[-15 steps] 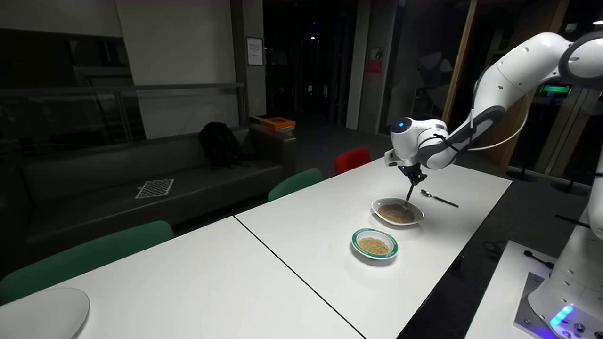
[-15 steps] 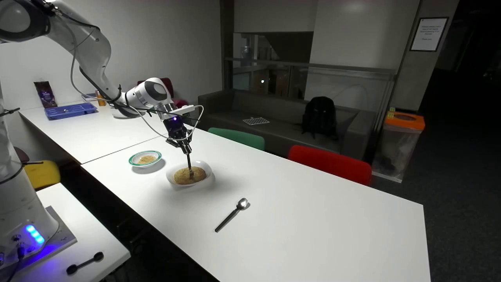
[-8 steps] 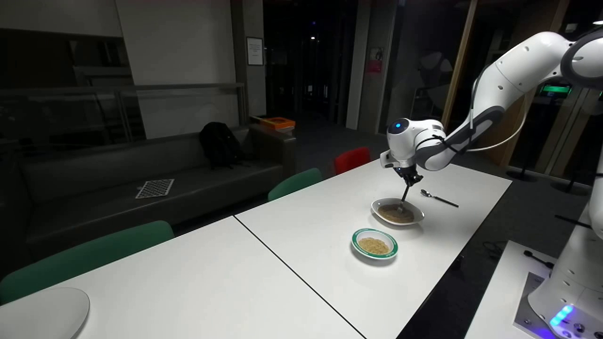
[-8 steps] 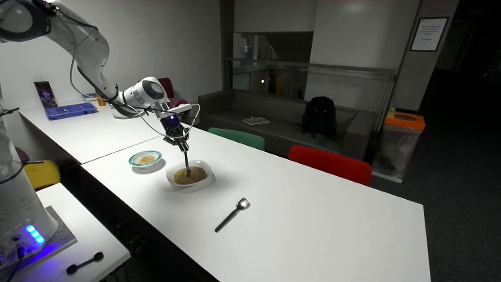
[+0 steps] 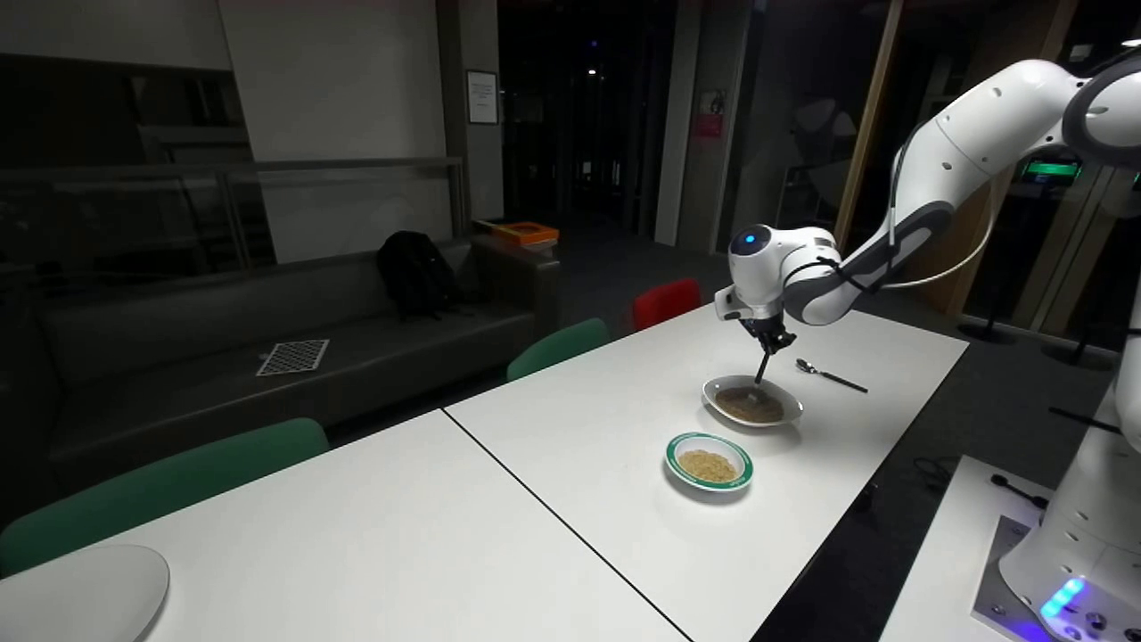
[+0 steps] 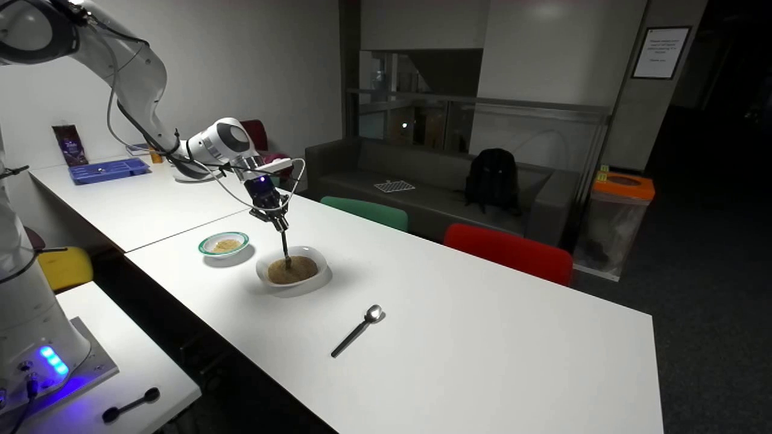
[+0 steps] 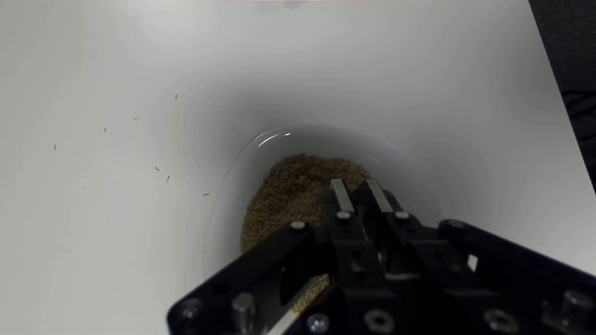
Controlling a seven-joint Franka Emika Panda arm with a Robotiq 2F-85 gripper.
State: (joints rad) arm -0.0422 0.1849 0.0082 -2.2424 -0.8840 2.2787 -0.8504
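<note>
My gripper [image 5: 769,349] is shut on the black handle of a utensil [image 5: 762,367], which points down and leans slightly. The same gripper [image 6: 281,229] and utensil [image 6: 284,243] show in an exterior view. The utensil's metal head is down at the brown grains [image 6: 297,270] in an oval white bowl [image 6: 322,261]; part of the head seems buried. In the wrist view, the gripper's fingertips [image 7: 342,195] stand close together over the grains [image 7: 284,204] and hide most of the utensil. A shallow bowl with a green rim [image 5: 711,438], holding pale grains [image 5: 708,465], stands nearby.
A black-handled spoon [image 6: 350,340] lies on the white table [image 6: 494,355]. Loose grains [image 7: 157,169] lie beside the oval bowl. A black double-ended scoop [image 6: 131,405] lies by the robot base. A blue tray [image 6: 108,171] and red [image 6: 509,253] and green [image 6: 365,212] chairs surround the table.
My gripper and the utensil have shifted a little leftward in both exterior views, drawing the head across the grains. The bowls and the spoon on the table have not moved.
</note>
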